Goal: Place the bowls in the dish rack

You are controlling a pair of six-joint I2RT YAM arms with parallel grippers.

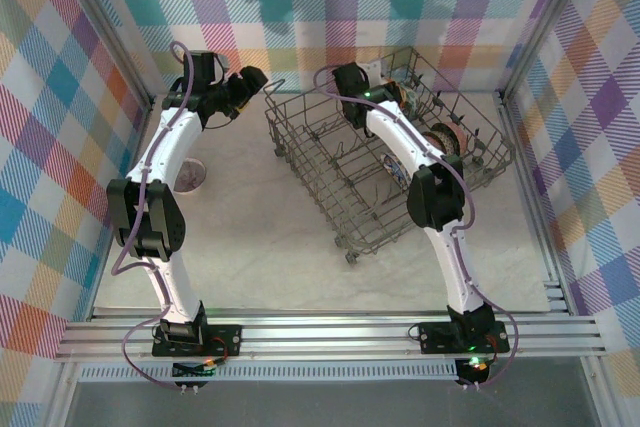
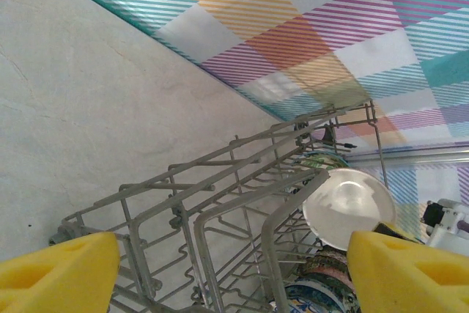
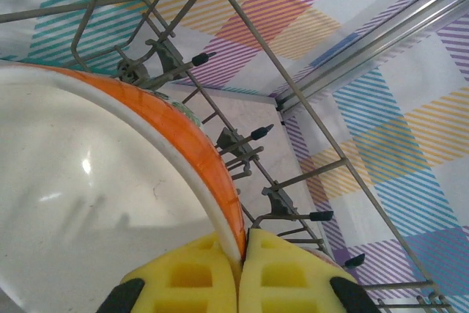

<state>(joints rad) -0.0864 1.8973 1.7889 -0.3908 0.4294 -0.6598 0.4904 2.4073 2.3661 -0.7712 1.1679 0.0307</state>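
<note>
- Pale tabletop (image 1: pixel 280 277) carried everything; one bowl (image 1: pixel 190 180) sat on it, partly under the left arm (image 1: pixel 165 152), well apart from the dish rack (image 1: pixel 310 172).
- Grey and wiry, the rack stood angled at centre right, patterned bowls (image 1: pixel 440 137) upright among its tines.
- Right claw (image 3: pixel 240 269), pressed together, pinched the rim of an orange bowl (image 3: pixel 110 181) inside the rack.
- Left claw (image 2: pixel 234 273), spread wide, hovered near the rack's far left corner.

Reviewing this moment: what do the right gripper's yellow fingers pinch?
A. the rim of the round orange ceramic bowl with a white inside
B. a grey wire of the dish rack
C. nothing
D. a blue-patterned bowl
A: the right gripper is shut on the rim of the orange bowl, inside the grey wire dish rack.
</note>
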